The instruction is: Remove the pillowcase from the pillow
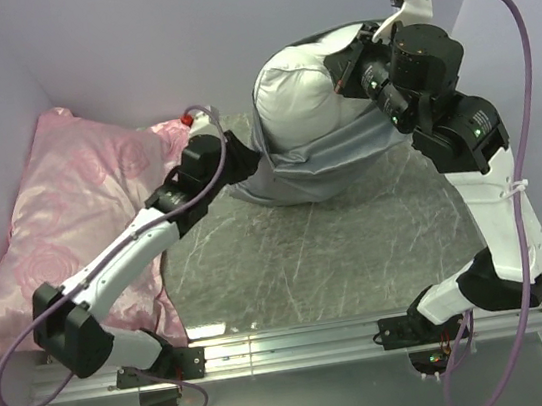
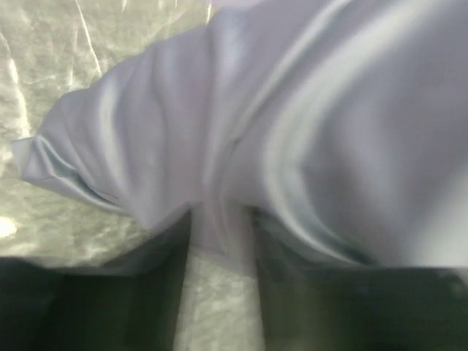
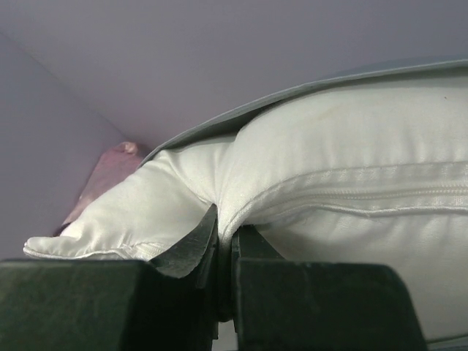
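Veined grey-green stone tabletop: carries a plump white rectangular pillow, upended near the far wall, lower half inside a silver-grey shiny fabric pillowcase. Right claw pinched on the pillow's seamed upper edge. Left claw opening at a pillowcase fold.

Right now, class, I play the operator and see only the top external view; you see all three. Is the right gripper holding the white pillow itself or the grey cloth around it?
Observer: The pillow itself. In the right wrist view, the right gripper is shut on a fold of the white pillow, just where its seam runs in.
Operator: And what does the left gripper have?
Observer: In the left wrist view, the left gripper is opening at a fold of the grey pillowcase, with the marbled table showing beneath.
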Controlling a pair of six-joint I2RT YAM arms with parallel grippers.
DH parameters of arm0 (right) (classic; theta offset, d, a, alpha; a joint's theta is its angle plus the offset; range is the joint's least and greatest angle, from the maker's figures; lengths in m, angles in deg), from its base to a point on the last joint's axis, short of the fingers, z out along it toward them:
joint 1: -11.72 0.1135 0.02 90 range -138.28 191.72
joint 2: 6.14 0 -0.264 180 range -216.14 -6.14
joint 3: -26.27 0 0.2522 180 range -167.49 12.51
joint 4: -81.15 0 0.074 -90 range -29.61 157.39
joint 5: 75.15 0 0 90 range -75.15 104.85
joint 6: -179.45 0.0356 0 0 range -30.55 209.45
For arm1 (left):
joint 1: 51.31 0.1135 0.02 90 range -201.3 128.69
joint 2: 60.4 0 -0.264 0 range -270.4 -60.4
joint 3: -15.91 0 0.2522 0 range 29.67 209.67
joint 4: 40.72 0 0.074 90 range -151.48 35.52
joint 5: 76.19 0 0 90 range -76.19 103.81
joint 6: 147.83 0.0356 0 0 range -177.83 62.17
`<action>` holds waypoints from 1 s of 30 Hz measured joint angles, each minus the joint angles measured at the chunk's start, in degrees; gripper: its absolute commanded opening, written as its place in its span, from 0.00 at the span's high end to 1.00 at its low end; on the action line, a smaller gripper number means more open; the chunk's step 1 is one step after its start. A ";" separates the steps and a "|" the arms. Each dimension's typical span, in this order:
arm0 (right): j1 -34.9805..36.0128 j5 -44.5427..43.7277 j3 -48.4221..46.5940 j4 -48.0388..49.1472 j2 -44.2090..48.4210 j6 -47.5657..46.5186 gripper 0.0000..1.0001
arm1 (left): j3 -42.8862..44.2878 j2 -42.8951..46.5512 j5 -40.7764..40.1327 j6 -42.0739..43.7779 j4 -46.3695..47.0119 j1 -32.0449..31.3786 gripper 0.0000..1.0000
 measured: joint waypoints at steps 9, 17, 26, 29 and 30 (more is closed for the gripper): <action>-0.04 4.00 0.35 4.96 -3.34 0.02 1.00 | 18.40 12.39 2.73 9.46 -11.34 0.00 0.22; -0.07 9.27 1.77 7.13 -3.80 0.04 1.00 | 31.21 15.02 6.75 21.44 -8.13 -6.23 0.19; -0.13 17.11 0.66 7.96 -6.80 0.31 1.00 | 37.66 2.21 1.64 41.83 -9.77 -13.44 0.15; -0.15 18.86 0.66 7.82 -6.97 0.44 1.00 | 35.54 -0.17 -0.83 49.29 -10.27 -14.99 0.16; -0.15 19.17 0.63 7.76 -6.97 0.46 1.00 | 34.77 -0.31 -1.70 51.25 -10.25 -15.32 0.16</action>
